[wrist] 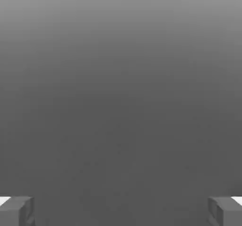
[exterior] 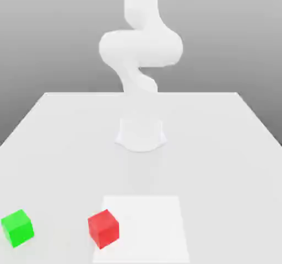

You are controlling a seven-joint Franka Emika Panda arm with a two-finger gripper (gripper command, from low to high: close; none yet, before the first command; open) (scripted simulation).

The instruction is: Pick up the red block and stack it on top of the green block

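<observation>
A red block (exterior: pixel 103 228) rests on the white table near its front edge, at the middle of the left edge of a lighter square patch. A green block (exterior: pixel 17 227) sits on the table further toward the exterior view's left, about three block-widths from the red one. The white arm (exterior: pixel 140 48) rises from its base at the table's middle and leaves the picture at the top. In the hand view my gripper (wrist: pixel 121 211) is open, its two grey fingertips (wrist: pixel 16 211) far apart with only plain grey background between them.
The arm's round base (exterior: pixel 141 135) stands mid-table behind the blocks. A lighter square patch (exterior: pixel 148 227) marks the table front. The table's edges (exterior: pixel 22 119) slope away on both sides.
</observation>
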